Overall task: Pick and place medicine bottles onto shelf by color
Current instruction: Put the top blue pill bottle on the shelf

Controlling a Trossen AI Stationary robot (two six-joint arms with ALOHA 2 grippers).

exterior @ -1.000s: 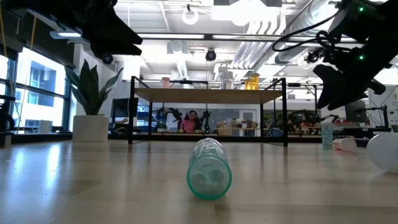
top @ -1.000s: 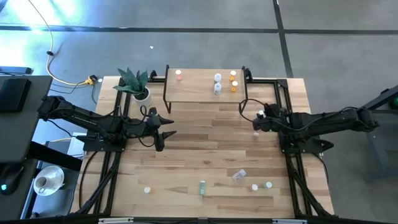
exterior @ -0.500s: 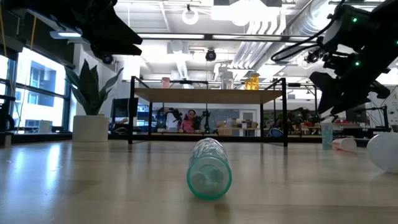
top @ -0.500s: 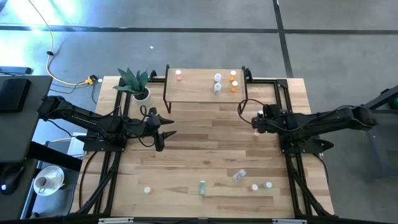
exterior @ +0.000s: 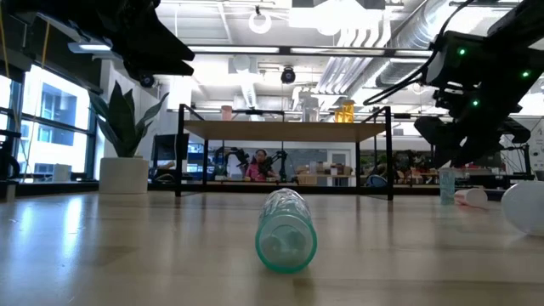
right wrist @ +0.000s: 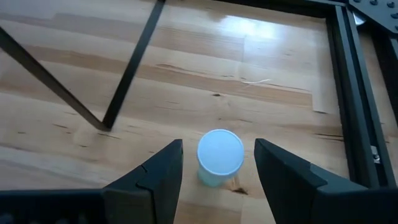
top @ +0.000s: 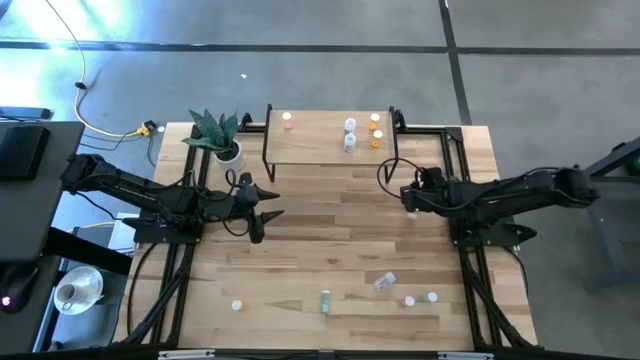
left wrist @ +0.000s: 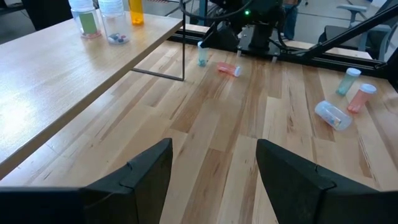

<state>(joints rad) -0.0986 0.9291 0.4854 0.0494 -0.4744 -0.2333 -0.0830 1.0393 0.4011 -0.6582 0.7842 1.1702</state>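
The right gripper (right wrist: 214, 171) hangs over a small green bottle (right wrist: 219, 158) standing upright on the tabletop (top: 330, 235) just beside the shelf (top: 320, 140) leg — jaws spread, one finger either side, nothing held. Risk, I'd say: it's so tiny that a slightly off-centre close could tip it or skid it against that leg. White cap on top, pale green body, nearly hidden under it. The left gripper (left wrist: 214, 171) waits open over the table's left half, near the plant (top: 218, 132).
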